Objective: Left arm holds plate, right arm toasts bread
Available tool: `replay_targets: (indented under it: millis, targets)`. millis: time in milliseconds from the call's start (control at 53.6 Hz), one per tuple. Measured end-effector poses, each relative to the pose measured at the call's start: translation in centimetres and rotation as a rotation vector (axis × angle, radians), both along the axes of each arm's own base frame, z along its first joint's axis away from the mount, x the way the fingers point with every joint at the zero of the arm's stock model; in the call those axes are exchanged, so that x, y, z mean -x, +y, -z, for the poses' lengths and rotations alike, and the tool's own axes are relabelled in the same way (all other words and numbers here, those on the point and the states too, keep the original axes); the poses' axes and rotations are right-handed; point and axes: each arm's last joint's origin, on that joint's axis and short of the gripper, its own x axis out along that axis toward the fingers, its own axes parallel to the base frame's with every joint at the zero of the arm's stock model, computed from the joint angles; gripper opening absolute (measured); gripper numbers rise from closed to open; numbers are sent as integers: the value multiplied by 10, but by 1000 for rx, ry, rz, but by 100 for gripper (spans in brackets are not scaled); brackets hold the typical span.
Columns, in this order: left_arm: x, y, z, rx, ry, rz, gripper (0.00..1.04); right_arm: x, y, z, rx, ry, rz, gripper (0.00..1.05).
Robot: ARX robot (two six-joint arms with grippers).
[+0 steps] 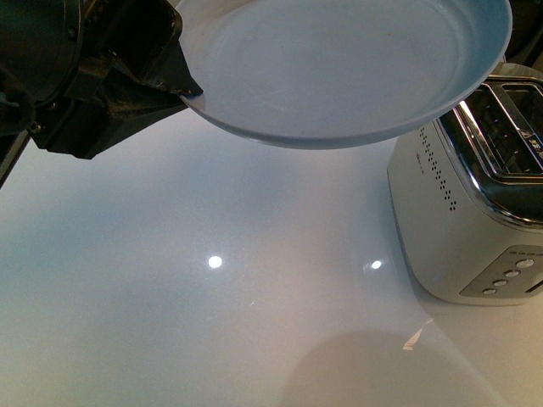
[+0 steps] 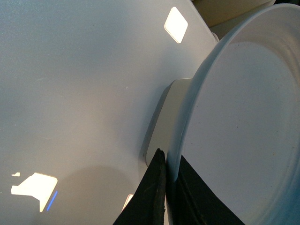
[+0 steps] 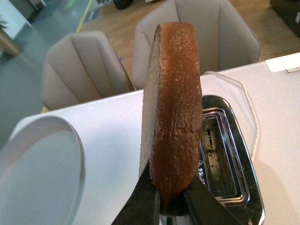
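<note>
The fingers [image 2: 151,197] of the left arm [image 1: 190,91] were pinched on the rim of the pale blue-grey plate [image 1: 339,68]. I saw it held up clear of the white bench [image 1: 170,305], tilted and bare, its edge overlapping the top of the silver toaster [image 1: 475,203] in my front view. The fingers [image 3: 140,204] of the right arm [image 3: 171,199] were clamped on one edge of the bread [image 3: 171,108], which was out of the toaster and edge-on to the wrist camera, with the open slots showing just behind it.
</note>
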Motion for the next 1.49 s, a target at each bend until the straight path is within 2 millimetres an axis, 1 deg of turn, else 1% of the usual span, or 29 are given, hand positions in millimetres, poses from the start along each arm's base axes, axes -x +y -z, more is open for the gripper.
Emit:
replay_targets:
  millis: [261, 411, 653, 1027, 1195, 1493]
  targets:
    - [0, 0, 0, 0, 0, 0, 3, -15, 15, 25, 123, 29, -27, 3]
    - [0, 0, 0, 0, 0, 0, 3, -20, 17, 38, 157, 54, -25, 3]
    - [0, 0, 0, 0, 0, 0, 3, -27, 17, 52, 186, 67, -21, 3]
    - [0, 0, 0, 0, 0, 0, 3, -37, 15, 65, 211, 66, 0, 3]
    - [0, 0, 0, 0, 0, 0, 3, -36, 14, 73, 231, 90, 1, 3]
    - [0, 0, 0, 0, 0, 0, 3, -34, 13, 77, 269, 129, -4, 3]
